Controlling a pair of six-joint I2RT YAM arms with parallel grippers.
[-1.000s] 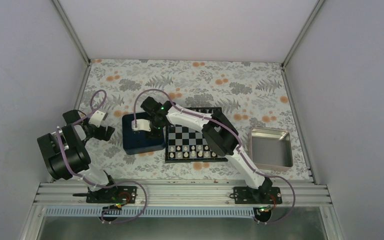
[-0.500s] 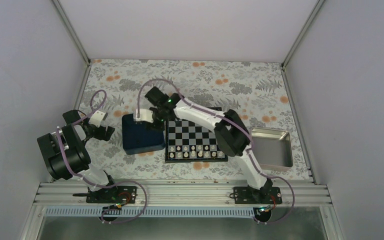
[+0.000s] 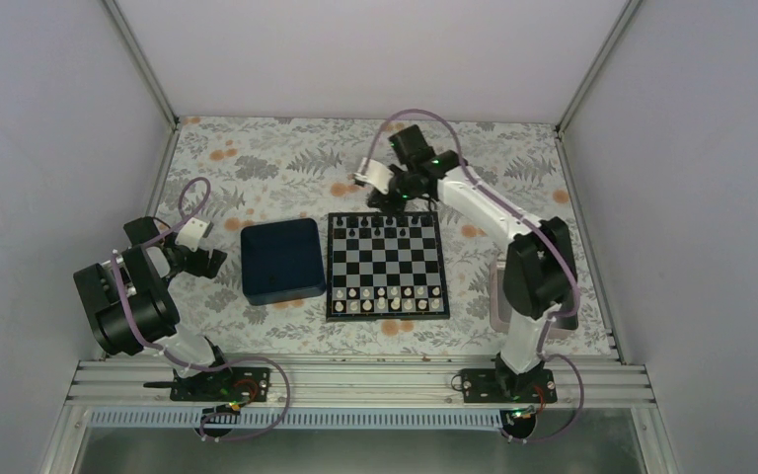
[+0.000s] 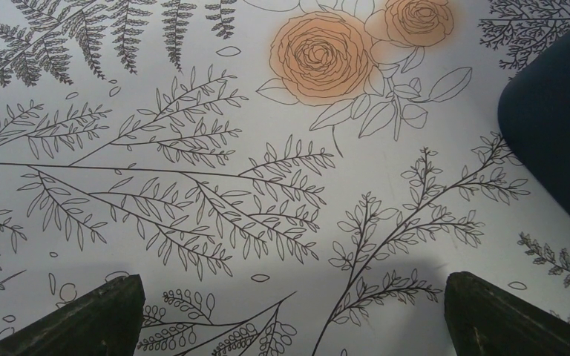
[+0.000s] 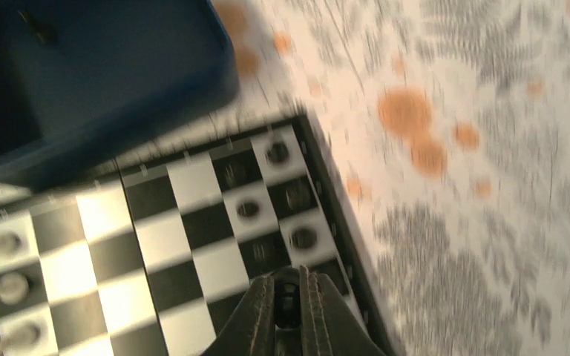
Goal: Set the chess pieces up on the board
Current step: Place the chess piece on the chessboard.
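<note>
The board (image 3: 387, 265) lies at mid table, and its far corner shows in the right wrist view (image 5: 193, 222). Several black chess pieces (image 3: 385, 221) stand along its far rows, also blurred in the right wrist view (image 5: 303, 237). My right gripper (image 3: 393, 197) hangs over the board's far edge. In the right wrist view it (image 5: 287, 285) is shut on a small black chess piece (image 5: 287, 297). My left gripper (image 3: 207, 262) is left of the blue tray. Its fingers (image 4: 82, 319) are wide apart and empty above the cloth.
A dark blue square tray (image 3: 281, 260) sits against the board's left side, and shows in both wrist views (image 5: 82, 74) (image 4: 557, 126). White pieces (image 3: 385, 299) fill the board's near rows. A silver tray edge (image 3: 496, 291) shows behind the right arm. The flowered cloth (image 3: 286, 158) covers the table.
My right arm has swung from over the blue tray to the right and away, to the board's far edge. The left arm has not moved.
</note>
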